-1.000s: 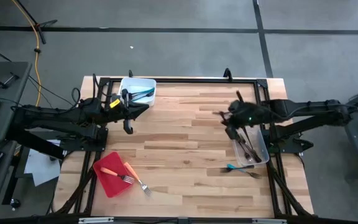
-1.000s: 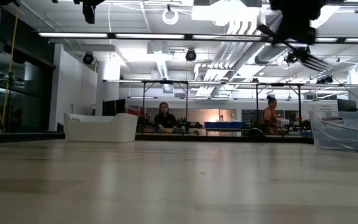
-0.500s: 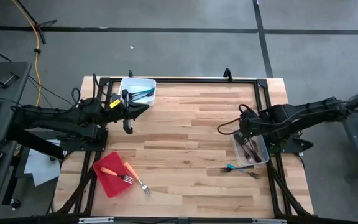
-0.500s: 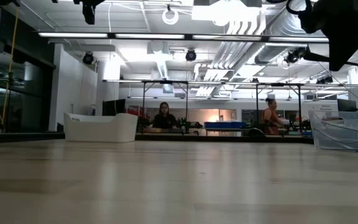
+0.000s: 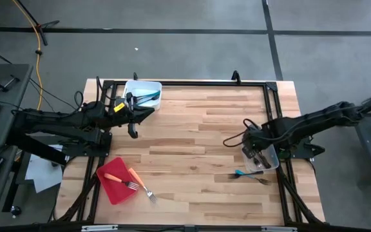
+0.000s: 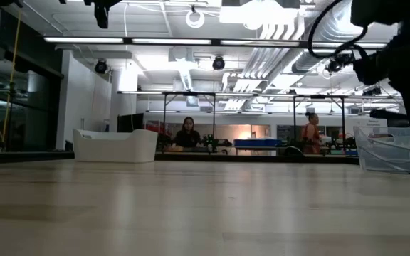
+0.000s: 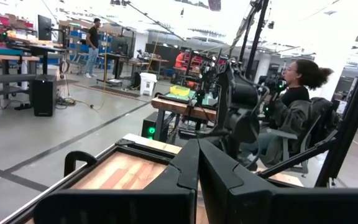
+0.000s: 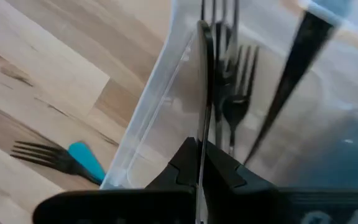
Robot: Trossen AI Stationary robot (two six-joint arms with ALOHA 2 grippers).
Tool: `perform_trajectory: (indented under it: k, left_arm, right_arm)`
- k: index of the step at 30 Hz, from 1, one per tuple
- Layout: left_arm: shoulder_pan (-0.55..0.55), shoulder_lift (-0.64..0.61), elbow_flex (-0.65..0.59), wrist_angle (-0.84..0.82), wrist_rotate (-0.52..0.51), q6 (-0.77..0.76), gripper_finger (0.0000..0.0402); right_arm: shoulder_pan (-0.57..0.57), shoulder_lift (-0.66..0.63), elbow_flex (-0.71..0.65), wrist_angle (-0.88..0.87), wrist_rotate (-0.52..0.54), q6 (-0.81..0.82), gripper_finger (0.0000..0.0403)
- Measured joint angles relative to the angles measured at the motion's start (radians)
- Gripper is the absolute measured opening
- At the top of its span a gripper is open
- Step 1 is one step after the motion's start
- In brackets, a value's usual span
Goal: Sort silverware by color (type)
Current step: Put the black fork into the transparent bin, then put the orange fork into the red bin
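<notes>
I see a red tray (image 5: pixel 111 180) at seven o'clock, white tub (image 5: pixel 148 87) at eleven, clear tub (image 5: pixel 268 156) at four

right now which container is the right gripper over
The clear tub at the table's right edge, holding dark forks. The right gripper, shut on a dark utensil, hangs over it; the white tub and red tray sit far left.

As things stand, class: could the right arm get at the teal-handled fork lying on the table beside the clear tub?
Probably yes. The right gripper hangs shut over the clear tub, holding a dark utensil; the teal-handled fork lies just outside, a black fork crossing its handle.
</notes>
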Motion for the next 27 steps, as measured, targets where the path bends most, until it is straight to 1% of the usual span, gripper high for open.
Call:
perform_trajectory:
  k: [3,7,10,19,21,23,27]
  left_arm:
    - [0.000,0.000,0.000,0.000,-0.004,0.000,0.0000]
    - [0.000,0.000,0.000,0.000,-0.025,0.000,0.0000]
    - [0.000,0.000,0.000,0.000,-0.041,0.001,0.0000]
    - [0.000,0.000,0.000,0.000,-0.043,0.001,0.0000]
    - [0.000,0.000,0.000,0.000,-0.043,0.001,0.0000]
    - [0.000,0.000,0.000,0.000,-0.043,0.001,0.0000]
    - [0.000,0.000,0.000,0.000,-0.043,0.001,0.0000]
  right_arm:
    - [-0.001,0.000,-0.042,0.057,-0.006,-0.001,0.0000]
    - [-0.002,0.000,-0.076,0.072,-0.009,0.016,0.0000]
    - [-0.002,0.000,-0.083,0.069,-0.014,0.040,0.0000]
    - [-0.002,0.000,-0.083,0.078,-0.033,0.044,0.0003]
    - [-0.002,0.000,-0.083,0.077,-0.055,0.046,0.0014]
    - [-0.002,-0.001,-0.083,0.076,-0.066,0.054,0.0034]
    - [-0.002,-0.002,-0.083,0.069,-0.086,0.059,0.0092]
